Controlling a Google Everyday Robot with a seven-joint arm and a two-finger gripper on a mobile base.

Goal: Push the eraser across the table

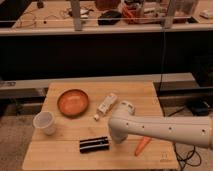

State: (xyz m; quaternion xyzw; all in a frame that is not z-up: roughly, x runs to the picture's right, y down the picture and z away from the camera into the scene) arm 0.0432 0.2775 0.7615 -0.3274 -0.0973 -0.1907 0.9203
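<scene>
My jaws are closed, positioned just right of the eraser [94, 144] on the bench [55, 152] (carrot [142, 145] nearby). Risk: off-centre contact would spin the eraser instead of sliding it across.

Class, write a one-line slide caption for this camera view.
Robot's shut claw beside the black eraser on the wooden table, poised to push.

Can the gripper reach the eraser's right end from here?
Probably yes: the shut gripper is low over the table, just right of the eraser, with nothing between them; the carrot lies on its other side.
</scene>
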